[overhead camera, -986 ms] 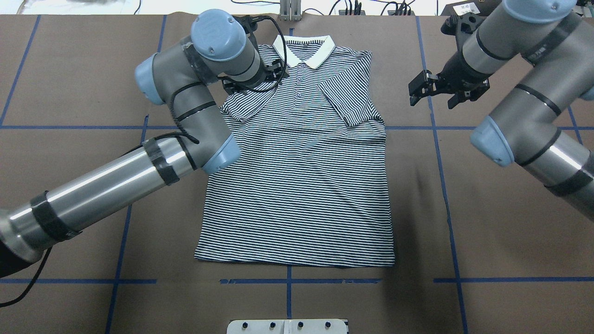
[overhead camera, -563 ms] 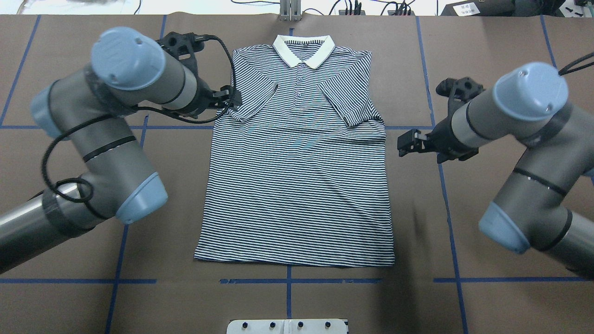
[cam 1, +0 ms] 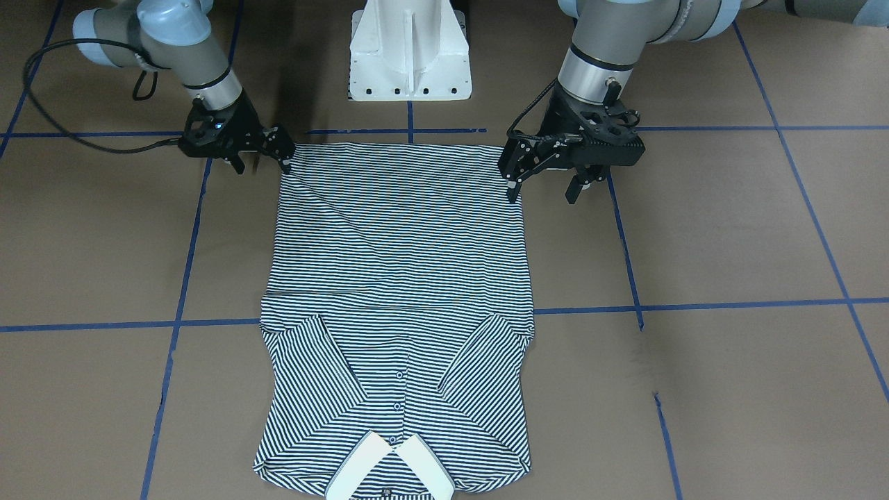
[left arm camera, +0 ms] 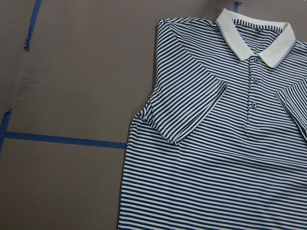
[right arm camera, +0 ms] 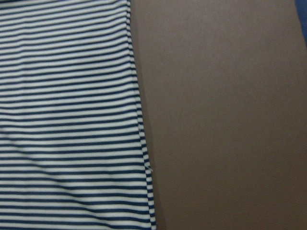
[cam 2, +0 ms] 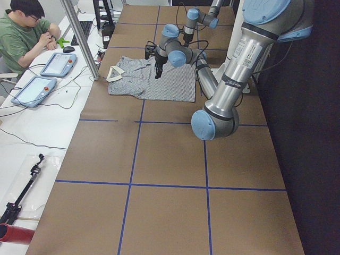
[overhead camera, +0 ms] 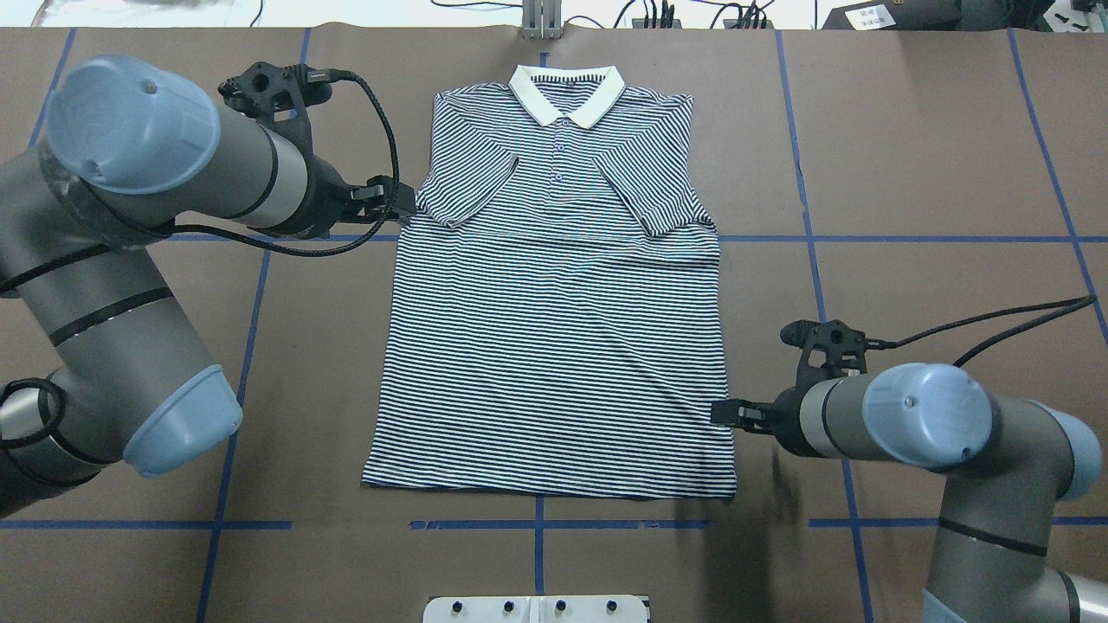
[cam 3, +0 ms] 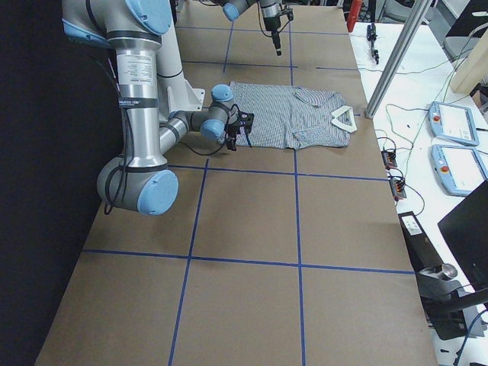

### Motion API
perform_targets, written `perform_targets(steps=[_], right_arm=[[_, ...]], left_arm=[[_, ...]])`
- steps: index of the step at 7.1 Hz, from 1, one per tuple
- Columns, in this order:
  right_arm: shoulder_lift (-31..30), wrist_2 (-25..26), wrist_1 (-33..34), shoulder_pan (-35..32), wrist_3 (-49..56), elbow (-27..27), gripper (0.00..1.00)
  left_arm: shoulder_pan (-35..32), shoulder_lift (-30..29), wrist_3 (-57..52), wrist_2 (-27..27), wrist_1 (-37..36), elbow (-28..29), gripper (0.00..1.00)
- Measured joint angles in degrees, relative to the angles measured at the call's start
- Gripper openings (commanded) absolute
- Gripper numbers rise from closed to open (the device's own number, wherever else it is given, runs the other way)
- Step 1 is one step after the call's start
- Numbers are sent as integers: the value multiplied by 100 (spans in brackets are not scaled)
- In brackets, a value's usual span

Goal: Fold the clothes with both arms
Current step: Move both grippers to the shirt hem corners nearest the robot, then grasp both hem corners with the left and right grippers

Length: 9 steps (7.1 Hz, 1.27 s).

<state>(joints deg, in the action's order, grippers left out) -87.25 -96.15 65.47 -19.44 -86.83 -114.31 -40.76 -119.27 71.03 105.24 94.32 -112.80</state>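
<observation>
The striped polo shirt (overhead camera: 554, 329) lies flat and face up on the brown table, white collar (overhead camera: 567, 91) at the far end, both sleeves folded in over the chest. My left gripper (overhead camera: 394, 203) is open and empty, just off the shirt's left edge beside the folded sleeve. My right gripper (overhead camera: 723, 414) is open and empty at the shirt's right edge, a little above the hem. The front-facing view puts both at the hem corners: left gripper (cam 1: 544, 189), right gripper (cam 1: 262, 165). The wrist views show shirt and table, no fingers.
The white pedestal base (cam 1: 410, 48) stands just behind the hem. Blue tape lines (overhead camera: 909, 238) cross the brown table cover. An operator (cam 2: 26, 32) sits with tablets at the far end, beyond the collar.
My left gripper has moved off the shirt's left shoulder to just outside its left edge. My right gripper has come from the far right down to the lower right edge. The shirt has not moved.
</observation>
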Motion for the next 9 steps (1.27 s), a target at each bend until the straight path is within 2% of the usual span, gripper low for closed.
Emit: perform_targets(steps=[2,5,6,7,8,9], right_arm=[[-23,380,124,521,-267,-61,98],[101,424,326,661,-299,-43,88],[203,418,520,669,-300,-35,81],[319,412,702,671,-298,-28,80],[385,408,799,671,-285,-19,73],[408,405,836,671,-265,-4,57]], left_arm=[[6,-14,-1,-3,-9,-41,100],[2,-3,-1,-3,-10,-55,100],[-1,2,-1,-3,-10,-57,100],[-2,9,-1,-3,-10,-58,100],[-2,17,-1,-5,-10,-58,100],[-3,22,-1,-9,-10,-58,100]])
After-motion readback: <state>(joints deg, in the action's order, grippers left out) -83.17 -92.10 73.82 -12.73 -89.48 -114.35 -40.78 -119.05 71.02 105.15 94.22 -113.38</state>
